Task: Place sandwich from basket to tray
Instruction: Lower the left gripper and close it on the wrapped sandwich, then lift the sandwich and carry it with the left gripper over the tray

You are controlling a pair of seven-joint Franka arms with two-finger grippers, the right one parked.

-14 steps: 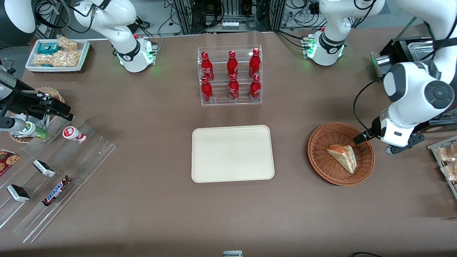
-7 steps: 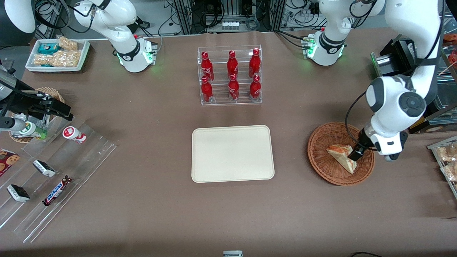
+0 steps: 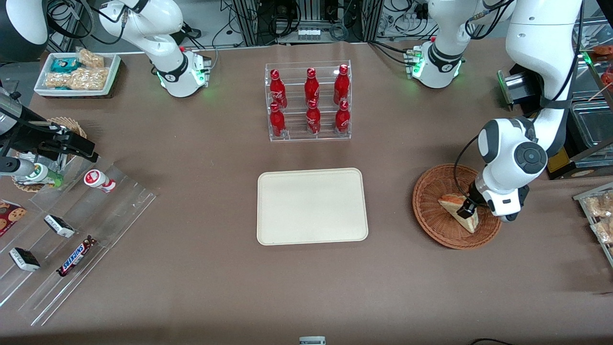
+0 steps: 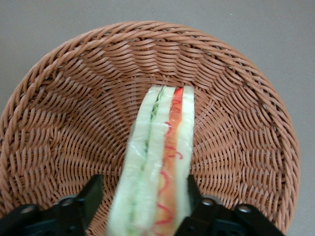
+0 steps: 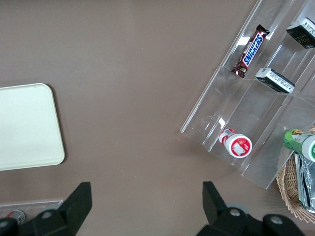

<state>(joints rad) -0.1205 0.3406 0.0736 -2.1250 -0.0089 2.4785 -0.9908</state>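
The sandwich (image 3: 454, 206), a pale bread wedge with orange-red and green filling, lies in the reddish-brown wicker basket (image 3: 431, 227) toward the working arm's end of the table. My gripper (image 3: 467, 210) is down in the basket and open, straddling the sandwich's wide end. In the left wrist view the sandwich (image 4: 162, 142) stands on edge between the two black fingers (image 4: 91, 196) of the gripper (image 4: 142, 192). Wicker of the basket (image 4: 59, 123) shows between one finger and the bread; the other finger is at the crust. The cream tray (image 3: 311, 206) lies bare at the table's middle, also seen as the tray (image 5: 24, 128).
A clear rack of red bottles (image 3: 309, 101) stands farther from the camera than the tray. A clear stepped rack with snack bars (image 3: 72, 235) lies toward the parked arm's end. Packaged snacks (image 3: 599, 215) sit beside the basket at the working arm's table edge.
The left arm swung in over the basket and came down. Its gripper went from the basket's rim to straddling the sandwich. The sandwich has not moved.
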